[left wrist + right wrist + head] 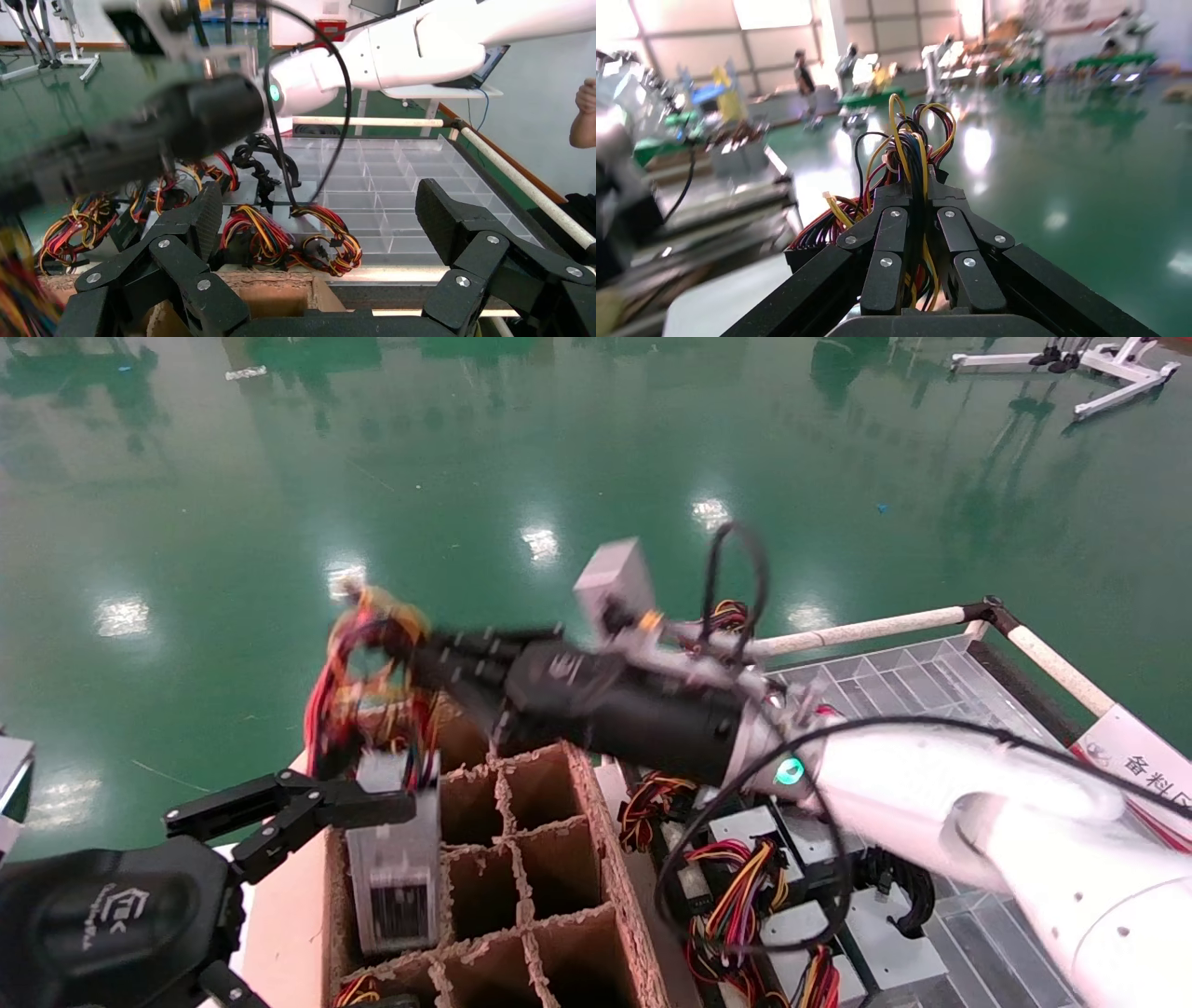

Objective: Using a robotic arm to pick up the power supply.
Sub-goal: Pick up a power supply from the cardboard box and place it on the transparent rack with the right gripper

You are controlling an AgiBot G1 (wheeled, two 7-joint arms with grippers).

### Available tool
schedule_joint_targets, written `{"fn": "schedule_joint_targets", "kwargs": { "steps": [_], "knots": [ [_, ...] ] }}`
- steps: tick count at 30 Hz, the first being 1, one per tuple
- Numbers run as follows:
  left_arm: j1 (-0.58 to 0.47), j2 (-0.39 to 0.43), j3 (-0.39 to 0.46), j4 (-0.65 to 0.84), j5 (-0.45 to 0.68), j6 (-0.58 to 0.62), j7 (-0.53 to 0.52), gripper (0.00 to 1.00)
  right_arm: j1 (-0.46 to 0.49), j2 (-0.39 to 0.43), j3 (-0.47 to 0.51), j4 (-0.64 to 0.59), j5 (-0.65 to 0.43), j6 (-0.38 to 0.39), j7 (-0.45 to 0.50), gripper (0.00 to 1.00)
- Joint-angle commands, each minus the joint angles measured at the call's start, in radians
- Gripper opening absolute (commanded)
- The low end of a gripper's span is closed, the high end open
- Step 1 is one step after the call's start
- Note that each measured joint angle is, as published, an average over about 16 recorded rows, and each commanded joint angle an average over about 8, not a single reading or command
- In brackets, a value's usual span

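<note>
The white robotic arm (931,784) reaches in from the right, and its black right gripper (438,658) is shut on a bundle of red, yellow and black wires (368,658). In the right wrist view the wires (912,140) run between the closed fingers (895,232). The grey power supply (396,859) hangs below that bundle, its lower part inside a cell of the cardboard divider box (559,859). My left gripper (320,221) is open and empty at the lower left. One of its fingers (307,803) lies just beside the hanging power supply.
Several more power supplies with wire bundles (773,896) lie right of the cardboard box. Beyond them is a clear compartment tray (894,682) with a white padded rail (857,631). Green floor lies past the box. A person's hand (585,98) shows at the tray's far side.
</note>
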Motion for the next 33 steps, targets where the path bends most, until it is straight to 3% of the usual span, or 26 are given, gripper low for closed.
{"fn": "schedule_joint_targets", "kwargs": {
  "steps": [1, 9, 20, 33],
  "knots": [
    [0.0, 0.0, 0.0, 0.0, 0.0, 0.0, 0.0, 1.0, 0.012, 0.002, 0.021, -0.027, 0.03, -0.023, -0.003, 0.0],
    [0.0, 0.0, 0.0, 0.0, 0.0, 0.0, 0.0, 1.0, 0.154, 0.034, 0.044, -0.134, 0.051, -0.016, 0.013, 0.0],
    [0.0, 0.0, 0.0, 0.0, 0.0, 0.0, 0.0, 1.0, 0.355, 0.087, -0.04, -0.257, -0.078, 0.15, -0.02, 0.0],
    [0.0, 0.0, 0.0, 0.0, 0.0, 0.0, 0.0, 1.0, 0.467, 0.144, -0.123, -0.272, -0.197, 0.269, -0.147, 0.0]
  ]
}}
